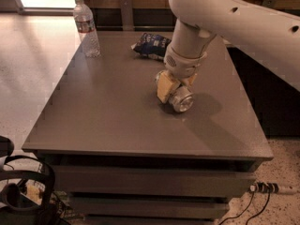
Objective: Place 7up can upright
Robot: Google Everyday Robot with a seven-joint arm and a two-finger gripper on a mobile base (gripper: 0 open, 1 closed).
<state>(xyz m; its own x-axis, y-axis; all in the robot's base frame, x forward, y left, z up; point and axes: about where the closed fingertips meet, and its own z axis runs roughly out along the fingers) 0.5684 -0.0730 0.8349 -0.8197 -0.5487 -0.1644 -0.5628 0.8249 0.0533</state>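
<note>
The 7up can (181, 100) lies on its side on the grey table (108, 111), right of centre, with its silver end facing the camera. My gripper (175, 86) reaches down from the white arm right over the can. A yellowish finger (166, 87) stands against the can's left side and the other shows at its upper right (191, 80), so the fingers straddle the can. Most of the can's body is hidden behind the gripper.
A clear plastic water bottle (86, 28) stands at the table's far left corner. A dark blue snack bag (151, 45) lies at the far middle, just behind the gripper. Dark cabinets run behind and to the right. Black gear sits on the floor at lower left.
</note>
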